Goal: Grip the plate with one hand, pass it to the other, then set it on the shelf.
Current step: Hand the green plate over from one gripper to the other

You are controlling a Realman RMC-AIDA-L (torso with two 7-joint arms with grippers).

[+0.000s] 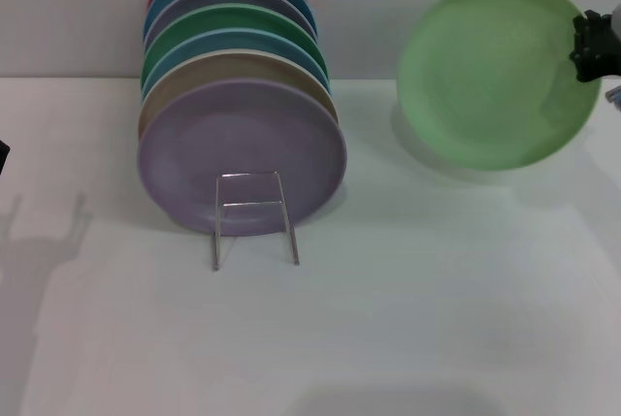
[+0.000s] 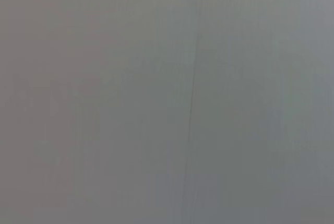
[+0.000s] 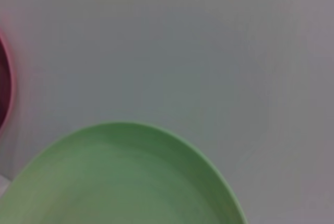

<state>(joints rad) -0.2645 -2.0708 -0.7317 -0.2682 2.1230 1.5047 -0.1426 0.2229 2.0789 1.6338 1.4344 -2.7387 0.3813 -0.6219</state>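
- Head view: right end effector [image 1: 588, 46] clamps the plate's [image 1: 497, 73] right edge, holding it lifted and tilted, well apart from the full shelf [image 1: 254, 217]; bare table [image 1: 437, 300] lies between.
- Left wrist view: featureless grey; left end effector unseen.
- Right wrist view: plate [image 3: 120, 182] rim against the wall.

The right gripper [image 1: 589, 45] shows at the right edge of the head view, raised above table level, a black body with its fingers clamped on the right rim of the plate [image 1: 495, 72], which it holds tilted and clear of the table. Only a dark sliver at the far left edge of the same view hints at the left arm, probably parked low; its gripper cannot be made out
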